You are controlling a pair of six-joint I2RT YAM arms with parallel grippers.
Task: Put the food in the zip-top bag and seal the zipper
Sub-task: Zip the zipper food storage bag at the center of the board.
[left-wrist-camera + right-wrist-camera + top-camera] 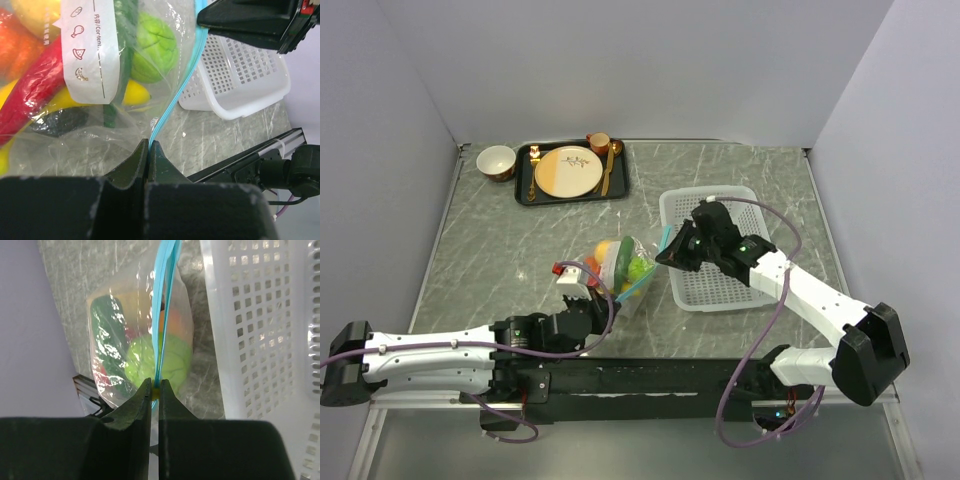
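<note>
The clear zip-top bag [617, 264] stands on the table between both grippers, full of food. Through it I see a lime-green ball [155, 47], a red chilli [35, 85], a yellow banana [134, 93], a dark fruit [60, 122] and a green pepper [107, 320]. The teal-blue zipper [181, 87] runs from my left gripper [149, 143] up to my right gripper [155, 385]. The left gripper [588, 300] is shut on the near end of the strip. The right gripper [666, 250] is shut partway along the strip, where the zipper [163, 300] shows two strands slightly apart.
A white perforated basket [740, 285] stands right of the bag, under the right arm, and shows in the left wrist view [240, 75]. A black tray [525, 178] with a beige-and-orange plate [567, 171] and a cup [599, 143] is at the back left, beside a bowl [496, 161].
</note>
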